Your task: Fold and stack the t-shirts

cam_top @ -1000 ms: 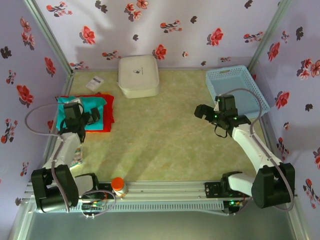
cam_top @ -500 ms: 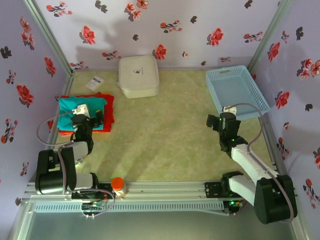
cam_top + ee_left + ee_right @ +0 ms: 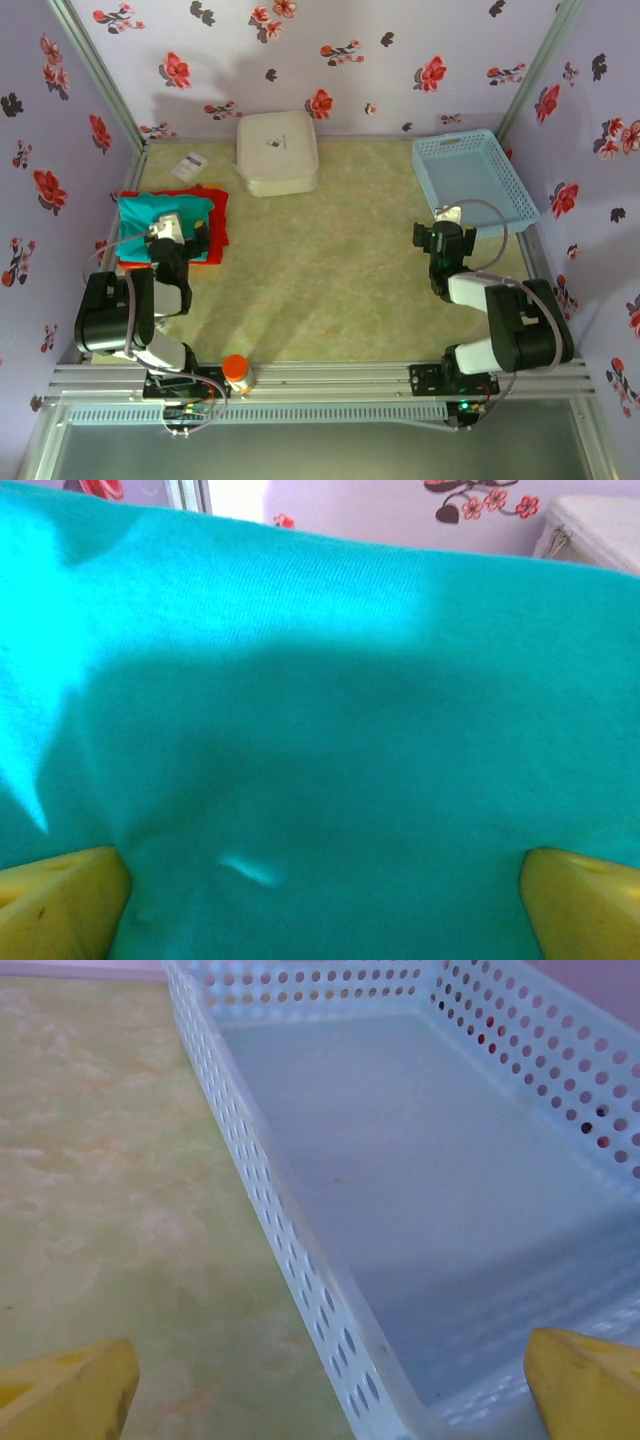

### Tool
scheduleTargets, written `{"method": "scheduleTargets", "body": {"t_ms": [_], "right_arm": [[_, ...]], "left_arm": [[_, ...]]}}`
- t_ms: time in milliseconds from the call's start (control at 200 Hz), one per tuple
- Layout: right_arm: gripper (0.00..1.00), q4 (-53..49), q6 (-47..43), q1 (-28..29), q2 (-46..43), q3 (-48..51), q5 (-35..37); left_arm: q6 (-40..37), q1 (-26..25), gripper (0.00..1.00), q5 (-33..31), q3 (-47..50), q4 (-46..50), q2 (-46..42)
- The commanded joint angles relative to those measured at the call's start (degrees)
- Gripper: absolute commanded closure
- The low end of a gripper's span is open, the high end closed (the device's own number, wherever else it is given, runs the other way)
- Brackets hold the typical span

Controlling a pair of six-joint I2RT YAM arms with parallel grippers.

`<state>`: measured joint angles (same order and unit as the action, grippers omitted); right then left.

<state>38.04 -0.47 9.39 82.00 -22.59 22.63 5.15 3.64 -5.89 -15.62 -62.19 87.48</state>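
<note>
Both my grippers stand with fingers wide apart, gripping nothing. At mid-left of the top view, the teal t-shirt (image 3: 165, 210) lies stacked on the red t-shirt (image 3: 219, 228), and my left gripper (image 3: 320, 905) is close over the teal cloth. My right gripper (image 3: 325, 1390) faces the light-blue basket (image 3: 300, 1270) at right.

The left gripper (image 3: 320, 915) has yellow fingertips (image 3: 55, 905). The cloth between and ahead of them is the teal-green t-shirt (image 3: 320, 730), plain there. To that gripper's right, the red t-shirt (image 3: 219, 225) is plain bright red. The right gripper (image 3: 320, 1390) has yellow fingertips (image 3: 585, 1380) too. Ahead to its right the basket (image 3: 300, 1260) is light blue, its walls dotted with round holes. To its left the table (image 3: 100, 1160) is marbled yellow-green.
</note>
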Motion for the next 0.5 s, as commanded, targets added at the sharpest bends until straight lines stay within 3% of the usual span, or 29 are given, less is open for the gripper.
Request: {"method": "scheduleTargets", "body": {"t_ms": [0,40,140,225,300,380,495], "right_arm": [[0.01,6.57,0.73,-1.65,3.76,-1.82,-1.49],[0.01,3.45,2.49,-3.05,3.10,-2.67,-2.69],[0.01,8.23,6.80,-6.84,5.34,-0.81,-5.79],[0.01,19.16,7.82,-8.55,8.41,2.71,-6.44],[0.01,11.77,7.95,-7.92,6.24,0.98,-5.03],[0.01,16.38,7.06,-7.63,7.78,1.95,-4.44],[0.01,14.04,7.25,-7.48,6.92,1.40,-4.55]], "left_arm": [[-0.80,-0.89,0.00,1.69,-4.77,7.83,0.63],[-0.80,-0.94,0.00,1.52,-4.84,7.85,0.69],[-0.84,-0.94,0.00,1.41,-4.86,7.79,0.64],[-0.89,-1.09,0.00,1.19,-4.94,7.94,0.63],[-0.93,-1.18,0.00,1.00,-4.95,7.99,0.62],[-1.10,-1.20,0.00,1.25,-4.56,7.25,0.67],[-1.40,-1.28,0.00,1.58,-5.43,8.87,0.72]]}}
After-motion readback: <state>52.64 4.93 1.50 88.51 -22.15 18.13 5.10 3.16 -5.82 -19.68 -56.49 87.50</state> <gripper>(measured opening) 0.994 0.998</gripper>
